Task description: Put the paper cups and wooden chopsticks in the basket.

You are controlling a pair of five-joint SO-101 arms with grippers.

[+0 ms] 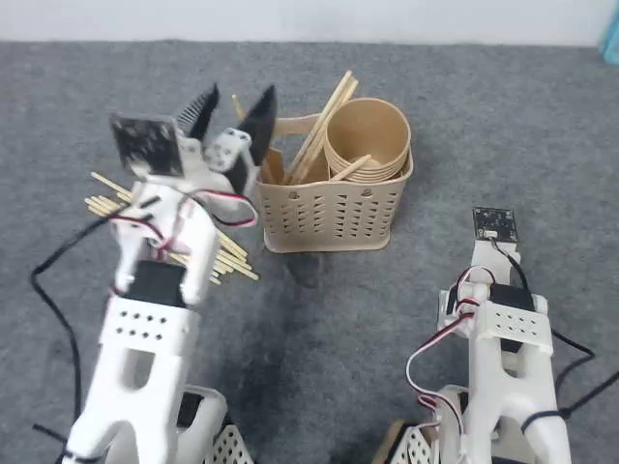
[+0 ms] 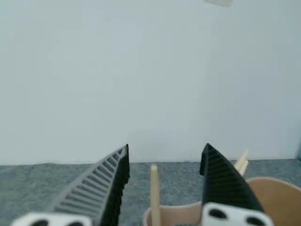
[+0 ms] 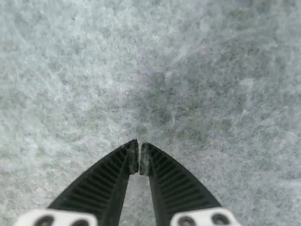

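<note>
A beige perforated basket stands at the middle back of the grey felt. Inside it sit stacked brown paper cups and several wooden chopsticks leaning upright. More chopsticks lie in a loose pile on the felt left of the basket, partly under the left arm. My left gripper hangs open above the basket's left end, with an upright chopstick between its fingers; its wrist view has more chopsticks and a cup rim just beyond the left gripper. My right gripper is shut, empty, pointing down at bare felt.
The right arm stands folded at the front right, well away from the basket. Grey felt covers the whole table, with a pale wall behind it. Black cables trail beside both arm bases.
</note>
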